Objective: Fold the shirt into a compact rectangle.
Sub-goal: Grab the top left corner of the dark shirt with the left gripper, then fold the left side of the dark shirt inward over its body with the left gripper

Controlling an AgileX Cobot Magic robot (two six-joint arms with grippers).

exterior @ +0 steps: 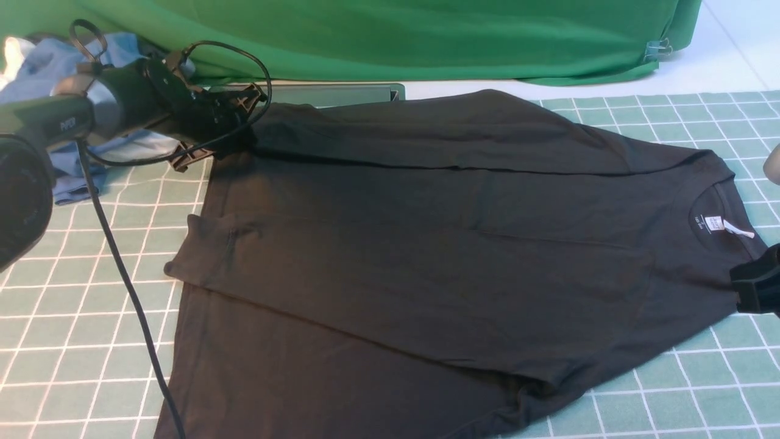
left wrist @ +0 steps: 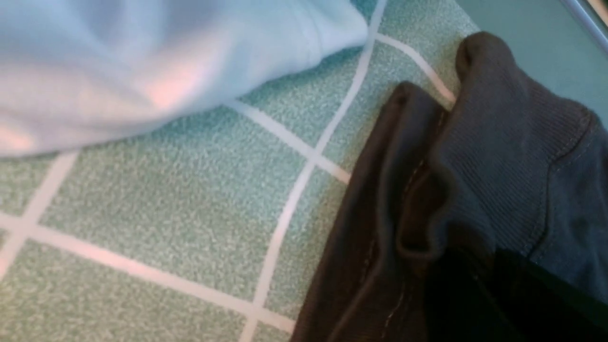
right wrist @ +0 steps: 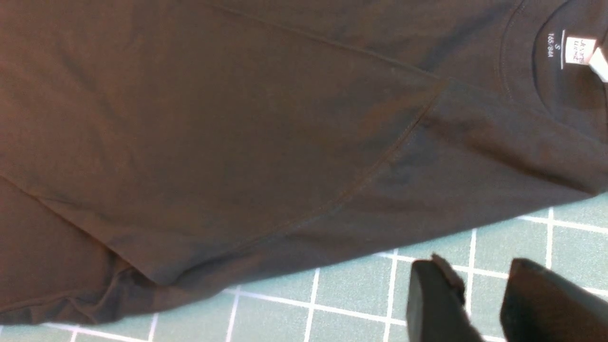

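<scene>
One black T-shirt [exterior: 426, 244] lies spread flat on the green gridded desk [exterior: 73, 317] in the front view. Its collar, with one white neck label [exterior: 722, 224], points to the right, and parts of it are already folded over its middle. The left gripper [exterior: 234, 131] sits at the T-shirt's far left corner with its fingers closed on the fabric there. The right gripper [exterior: 755, 286] shows only as a dark tip just beside the T-shirt's shoulder edge, near the collar. One heap of blue garments [exterior: 67, 61] lies beyond that left corner, and a green backdrop cloth [exterior: 396, 36] hangs behind the T-shirt.

Only the left wrist view shows the gathered hem of the black T-shirt [left wrist: 498, 166], puckered into ridges above the desk [left wrist: 166, 199]. The pale blue garment [left wrist: 142, 61] lies near it but apart. The fingers themselves cannot be made out here.

Only the right wrist view shows the right gripper [right wrist: 479, 275] clearly. Its two fingers [right wrist: 434, 294] stand apart with nothing between them, over bare desk [right wrist: 356, 294] and just clear of the edge of the black T-shirt [right wrist: 237, 142]. The neck label [right wrist: 582, 50] is large enough here for its printed lettering to show.
</scene>
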